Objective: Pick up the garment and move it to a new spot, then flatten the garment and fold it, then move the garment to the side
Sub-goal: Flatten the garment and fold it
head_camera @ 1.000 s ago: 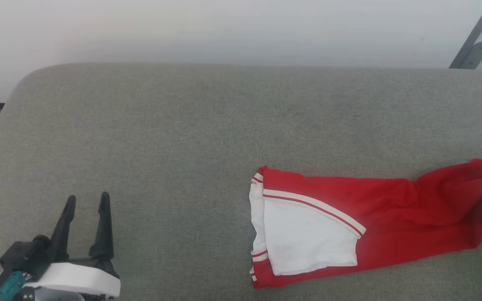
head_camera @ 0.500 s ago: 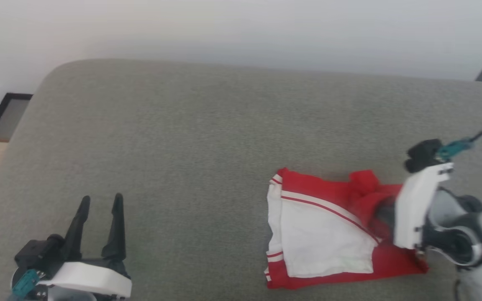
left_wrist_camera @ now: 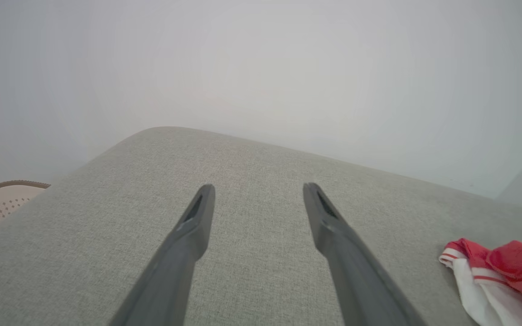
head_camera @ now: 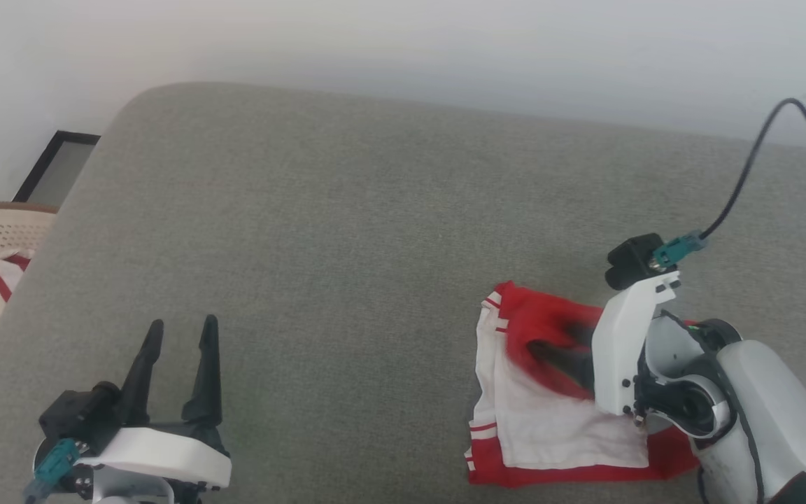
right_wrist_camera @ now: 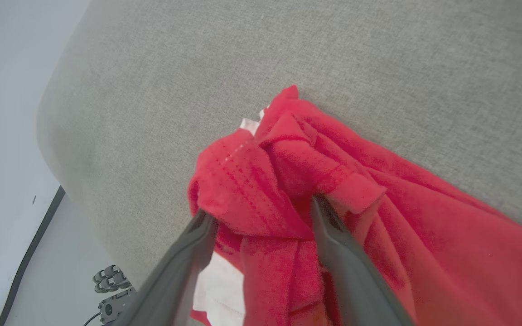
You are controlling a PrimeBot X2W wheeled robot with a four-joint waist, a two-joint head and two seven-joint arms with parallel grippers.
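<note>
- Only the right gripper is at the cloth. The garment (head_camera: pixel 557 437) lies on the right part of the grey cushion (head_camera: pixel 347 231), close to the robot's side. Its white cuff panel faces the robot's left, and the red half is heaped back over it.
- The right gripper (head_camera: pixel 550 348) sits directly on that red heap, fingers pointing toward the robot's left along the cloth.
- In the right wrist view the right gripper (right_wrist_camera: pixel 261 213) has its jaws spread wide. A ridge of the garment (right_wrist_camera: pixel 252 181) is mounded between the fingers and brushes them, but it is not pinched, so nothing is gripped.
- The left gripper (head_camera: pixel 184 323) hangs low over the cushion's left front, jaws wide and empty, well apart from the cloth.
- In the left wrist view the left gripper (left_wrist_camera: pixel 257 188) points over bare cushion, and the garment (left_wrist_camera: pixel 492 276) lies off to the right of its fingers.
- The bundle's long axis seems to run left to right across the cushion. The right forearm hides its far end, so this is not certain.
- The right arm is much the nearer. Any next move turns on the heap lying between its open jaws. If it backs out toward the robot's right, a finger may snag the fold and drag it open.
</note>
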